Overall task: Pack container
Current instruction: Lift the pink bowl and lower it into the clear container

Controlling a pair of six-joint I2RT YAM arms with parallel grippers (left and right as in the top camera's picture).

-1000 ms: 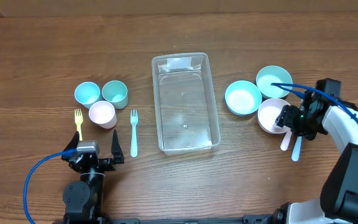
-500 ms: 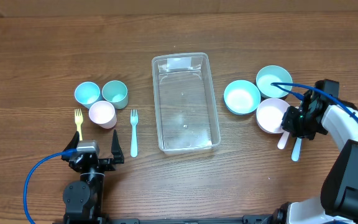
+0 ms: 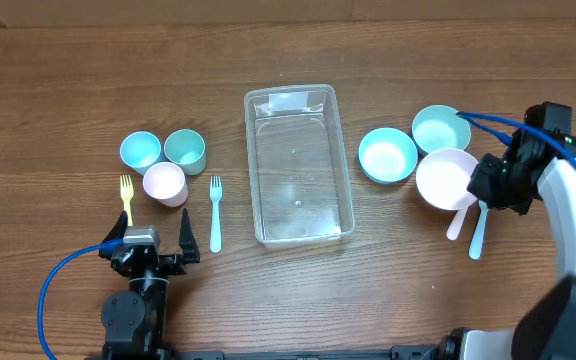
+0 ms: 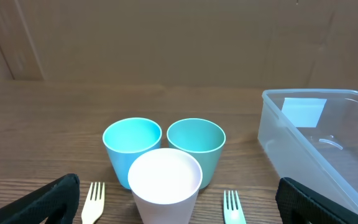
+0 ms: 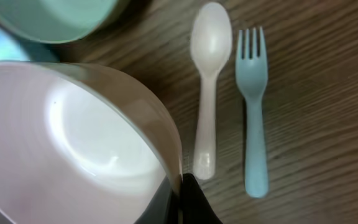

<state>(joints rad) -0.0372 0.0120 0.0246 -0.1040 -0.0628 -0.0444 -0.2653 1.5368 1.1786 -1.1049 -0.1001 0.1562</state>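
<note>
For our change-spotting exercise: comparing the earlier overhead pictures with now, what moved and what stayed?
The right gripper, shut on the rim of the pink bowl, has lifted the bowl and shifted it slightly rightward. The left gripper, container, cups, other bowls and cutlery stayed put.

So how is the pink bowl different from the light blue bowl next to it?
The pink bowl is pale pink, while the light blue bowl is blue. The right fingers pinch the pink bowl by its rim, but no fingers hold the light blue bowl, which sits on the table. Both are round, empty and open side up.
</note>
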